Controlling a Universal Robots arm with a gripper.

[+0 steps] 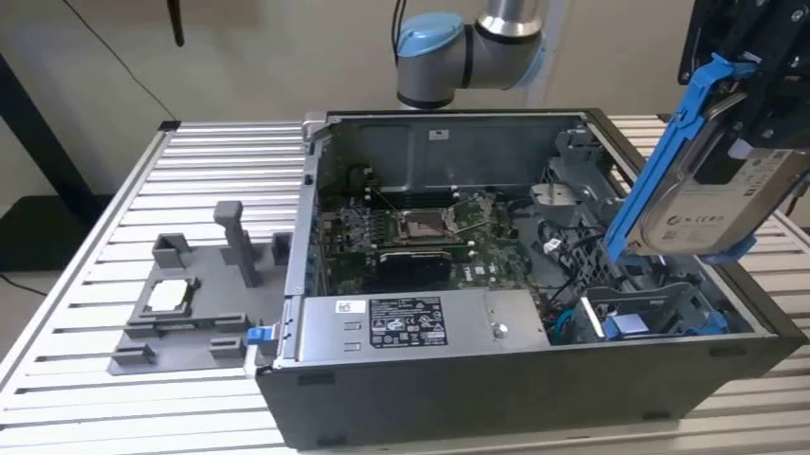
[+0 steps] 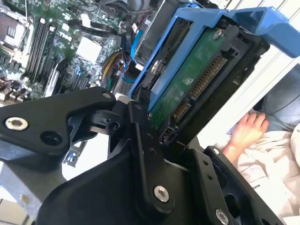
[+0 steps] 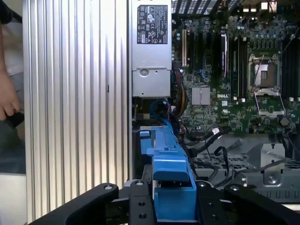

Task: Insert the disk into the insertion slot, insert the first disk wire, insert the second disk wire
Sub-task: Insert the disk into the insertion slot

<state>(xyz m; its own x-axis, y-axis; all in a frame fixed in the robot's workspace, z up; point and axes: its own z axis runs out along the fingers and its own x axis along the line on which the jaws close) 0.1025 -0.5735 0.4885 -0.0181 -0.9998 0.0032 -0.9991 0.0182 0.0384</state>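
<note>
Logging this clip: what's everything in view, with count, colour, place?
table: one, silver, slatted
case: one, dark grey, open, on table
motherboard: one, green, inside case
power supply: one, silver, inside case
insertion slot: one, grey with blue tabs, in case below disk
disk: one, silver with blue bracket, held above case, exterior view's right
tray: one, grey, on table beside case
chip: one, silver, on tray
hand: one, person's, beyond table edge
arm: one, grey and blue, behind case
gripper: one, black, shut on disk

My end effector (image 3: 173,206) is matt black. The disk (image 1: 708,213) it holds is smooth silver metal with a white paper label and a glossy blue plastic bracket (image 1: 665,152). Ribbed pale metal tabletop (image 1: 127,190); matt grey metal computer case (image 1: 506,398).
</note>
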